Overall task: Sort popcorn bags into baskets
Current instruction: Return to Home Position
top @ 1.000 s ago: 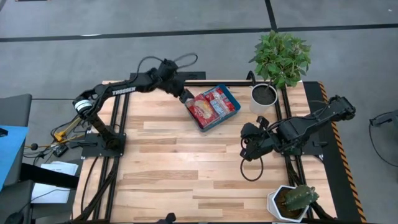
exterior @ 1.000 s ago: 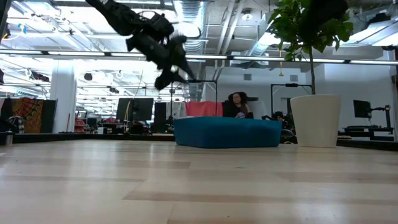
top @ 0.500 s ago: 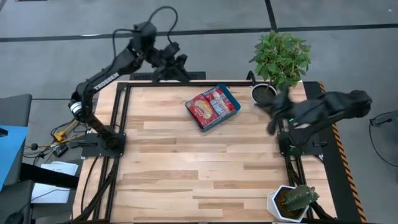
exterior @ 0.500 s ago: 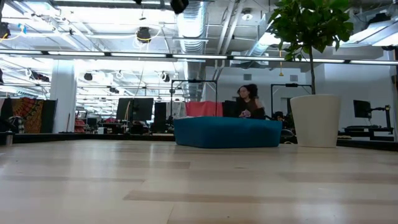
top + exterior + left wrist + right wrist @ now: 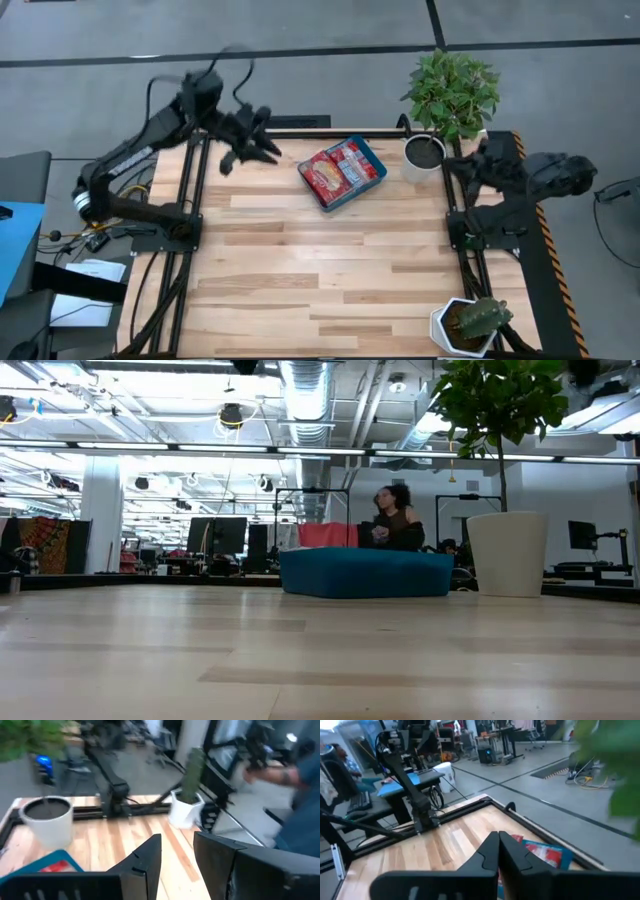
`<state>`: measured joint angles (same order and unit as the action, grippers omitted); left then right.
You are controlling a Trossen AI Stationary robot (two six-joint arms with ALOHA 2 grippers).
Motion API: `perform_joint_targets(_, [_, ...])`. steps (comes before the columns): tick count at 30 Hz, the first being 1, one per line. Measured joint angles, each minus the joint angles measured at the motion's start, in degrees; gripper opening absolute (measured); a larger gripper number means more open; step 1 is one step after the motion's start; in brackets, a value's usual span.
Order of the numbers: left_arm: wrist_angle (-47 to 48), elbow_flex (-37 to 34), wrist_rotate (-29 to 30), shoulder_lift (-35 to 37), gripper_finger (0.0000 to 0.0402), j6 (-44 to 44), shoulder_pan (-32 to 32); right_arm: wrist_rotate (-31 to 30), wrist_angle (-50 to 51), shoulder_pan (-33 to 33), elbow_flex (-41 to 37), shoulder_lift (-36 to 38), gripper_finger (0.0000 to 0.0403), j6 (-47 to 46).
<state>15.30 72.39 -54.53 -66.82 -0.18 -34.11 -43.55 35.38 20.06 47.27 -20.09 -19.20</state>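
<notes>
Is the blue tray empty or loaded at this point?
Loaded. The high view shows popcorn bags, red and silvery-blue, lying inside the teal tray and covering most of its floor.

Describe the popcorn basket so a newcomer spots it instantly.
On the wooden table, look near the far edge, beside the leafy plant's white pot. The basket there is teal, rectangular and holds red popcorn bags, unlike that round pot.

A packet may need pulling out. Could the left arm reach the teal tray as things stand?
Probably yes: the open left gripper hangs at the rear left of the wooden table, nothing between it and the teal-blue plastic tray of glossy red popcorn bags.
</notes>
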Motion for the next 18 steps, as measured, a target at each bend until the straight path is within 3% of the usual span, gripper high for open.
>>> perform_joint_targets(6, [-31.42,-27.53,11.11,14.42,0.0105,-18.23,2.93,0.12,-10.4,-1.26,-14.89,8.96,0.002,-4.45])
perform_joint_targets(12, [-39.31,-47.61,19.25,31.76,0.0105,-27.8,4.77,0.15,-14.77,-2.47,-20.84,15.53,0.0032,-6.24])
perform_joint_targets(18, [-39.64,-61.28,31.59,52.18,0.0105,-30.65,8.84,-0.26,-15.18,-4.44,-23.78,19.88,0.0024,-5.89])
